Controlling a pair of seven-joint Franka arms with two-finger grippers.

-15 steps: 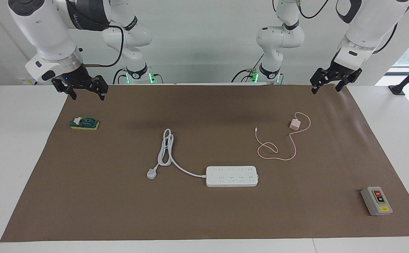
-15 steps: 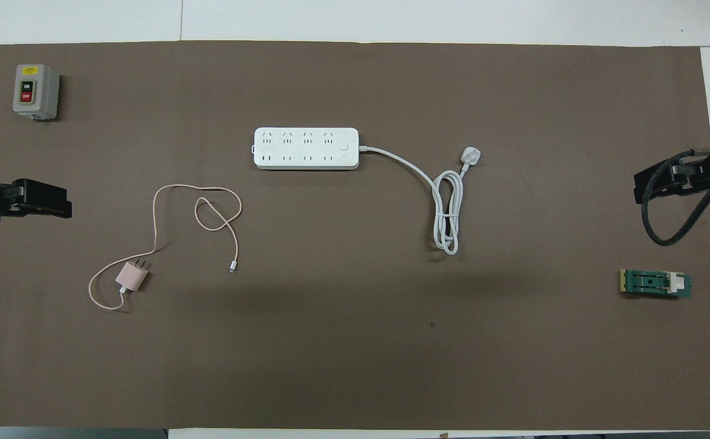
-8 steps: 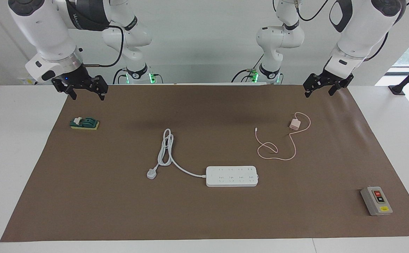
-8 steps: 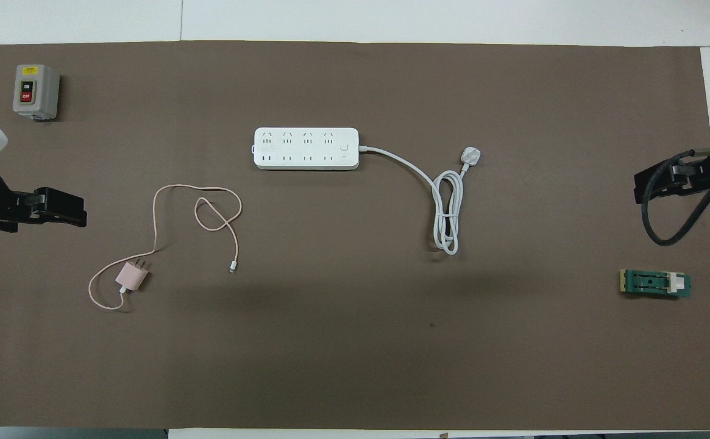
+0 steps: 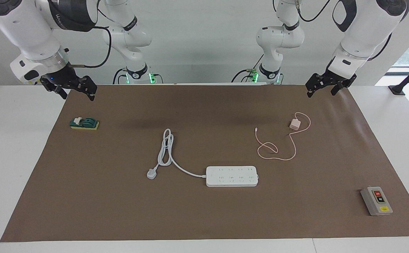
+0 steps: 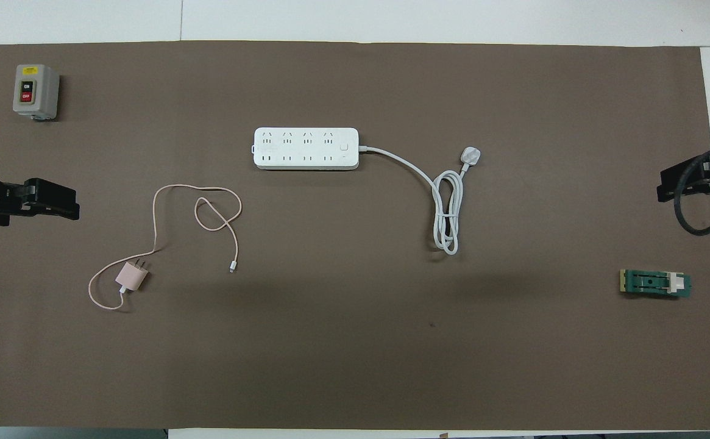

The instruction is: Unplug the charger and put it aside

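Note:
The charger (image 5: 294, 124), a small pale pink cube with a long thin pink cable (image 5: 271, 147), lies flat on the brown mat toward the left arm's end. It is apart from the white power strip (image 5: 231, 176), with nothing plugged into the strip. In the overhead view the charger (image 6: 131, 277) lies with its prongs showing, nearer to the robots than the strip (image 6: 306, 148). My left gripper (image 5: 321, 92) hangs open and empty over the mat at its own end, apart from the charger. My right gripper (image 5: 78, 95) hangs open and empty over the mat's edge at its own end.
The strip's thick white cord ends in a white three-pin plug (image 5: 151, 173) lying loose on the mat. A grey switch box (image 5: 376, 200) stands at the left arm's end, farthest from the robots. A green and yellow block (image 5: 84, 123) lies near the right gripper.
The right gripper has drifted outward toward its own end of the table. The left gripper has barely moved. The charger and the strip have not moved.

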